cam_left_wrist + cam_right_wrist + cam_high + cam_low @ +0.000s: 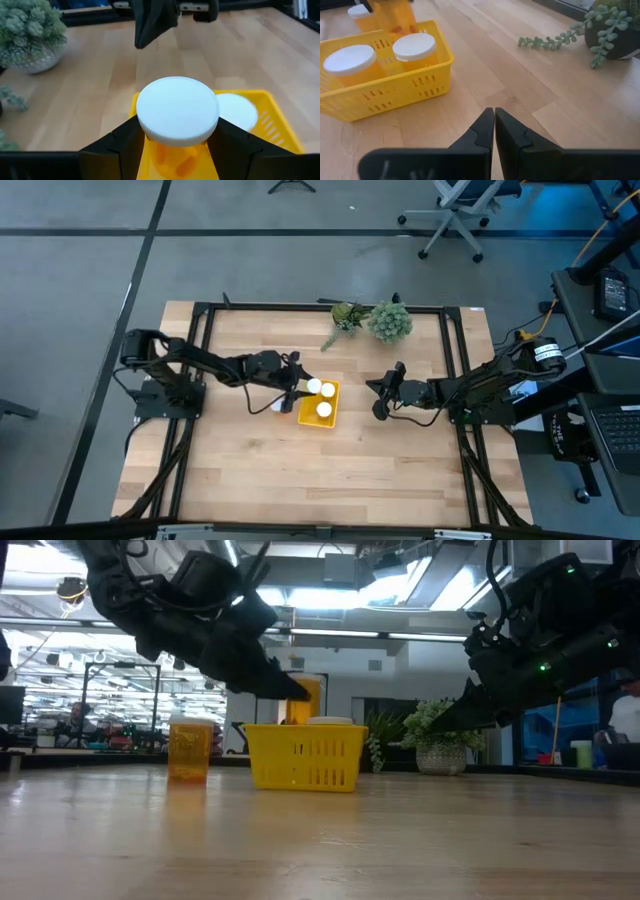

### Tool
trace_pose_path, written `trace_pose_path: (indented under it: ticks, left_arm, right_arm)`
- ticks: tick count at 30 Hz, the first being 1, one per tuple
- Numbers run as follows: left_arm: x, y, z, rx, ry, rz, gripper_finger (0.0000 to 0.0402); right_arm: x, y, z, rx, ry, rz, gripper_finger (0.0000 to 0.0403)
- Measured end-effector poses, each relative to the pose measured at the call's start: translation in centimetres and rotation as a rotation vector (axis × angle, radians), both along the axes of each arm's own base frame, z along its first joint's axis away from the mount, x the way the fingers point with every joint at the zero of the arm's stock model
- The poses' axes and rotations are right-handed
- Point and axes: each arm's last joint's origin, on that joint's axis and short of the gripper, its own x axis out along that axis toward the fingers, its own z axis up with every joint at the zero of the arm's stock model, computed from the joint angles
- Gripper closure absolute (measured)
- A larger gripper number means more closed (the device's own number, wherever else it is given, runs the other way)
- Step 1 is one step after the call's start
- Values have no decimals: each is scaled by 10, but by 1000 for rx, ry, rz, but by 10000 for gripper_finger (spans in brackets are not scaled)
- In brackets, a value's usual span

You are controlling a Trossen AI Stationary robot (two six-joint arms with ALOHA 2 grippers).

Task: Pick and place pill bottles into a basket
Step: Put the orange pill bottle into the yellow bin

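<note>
The yellow basket (331, 420) stands mid-table and holds two orange pill bottles with white caps (350, 60) (413, 47). A third bottle (190, 750) stands on its base on the table just left of the basket (305, 755). My left gripper (300, 388) is shut on the fourth bottle (177, 112) at the basket's far left corner. My right gripper (494, 125) is shut and empty, over the table to the right of the basket (380, 85). My left gripper pinches the bottle's orange body just under the white cap (175, 150), one finger (125, 145) on each side. The fingers come slanting down from the table's left. The bottle (305, 698) is upright and lifted, its lower end about level with the basket's rim.
Two green plants (347, 315) (390, 320) stand at the table's far edge, one with a trailing sprig (555, 40). A black frame rail (200, 370) runs around the table top. Bare wood lies in front of the basket.
</note>
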Motion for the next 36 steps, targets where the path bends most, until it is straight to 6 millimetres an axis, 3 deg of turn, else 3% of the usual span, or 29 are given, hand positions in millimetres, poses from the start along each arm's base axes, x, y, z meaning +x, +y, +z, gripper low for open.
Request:
trace_pose_path:
  ticks: [10, 36]
  left_arm:
    - [4, 1, -14, -5, 32, 1, 210]
    - [-1, 0, -20, -3, 48, 8, 210]
  right_arm:
    - [0, 0, 0, 2, -1, -1, 382]
    - [0, 0, 0, 5, -1, -2, 382]
